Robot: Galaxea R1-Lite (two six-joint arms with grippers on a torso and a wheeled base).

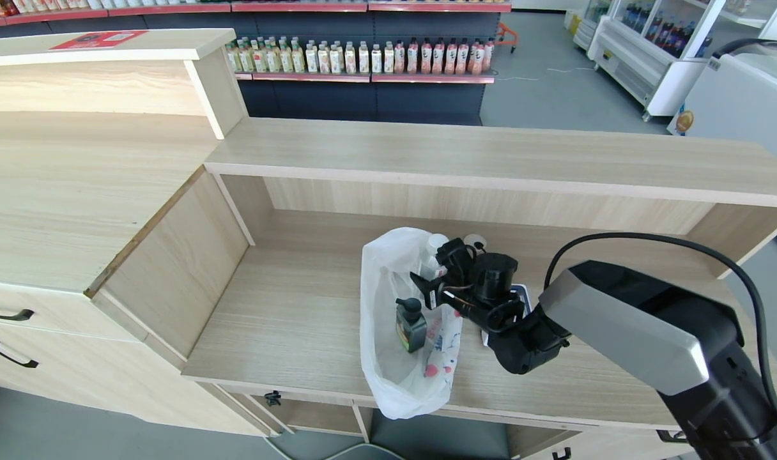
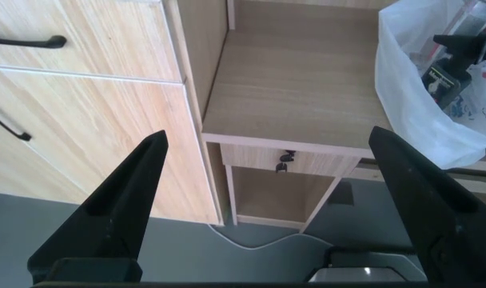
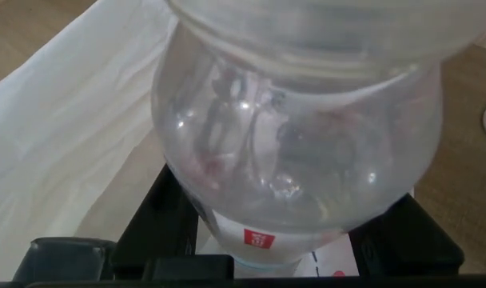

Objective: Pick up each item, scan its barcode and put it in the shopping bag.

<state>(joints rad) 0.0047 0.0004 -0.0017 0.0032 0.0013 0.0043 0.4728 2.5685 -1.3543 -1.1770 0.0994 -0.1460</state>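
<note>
Two items are already lying inside the shopping bag (image 1: 381, 281) on the table (image 1: 286, 319): a dark pump bottle (image 1: 411, 327) and a pink-printed packet (image 1: 436, 359). The right fingers (image 3: 151, 236) are gripping a clear bottle (image 3: 299, 160) and holding it down inside the bag's open mouth, at its far rim. By my reckoning this one is about to be let go, though I cannot tell whether it has been scanned. The left fingers (image 2: 115, 216) are hanging spread wide, holding nothing, above the level of the table's front edge and well apart from the bag.
</note>
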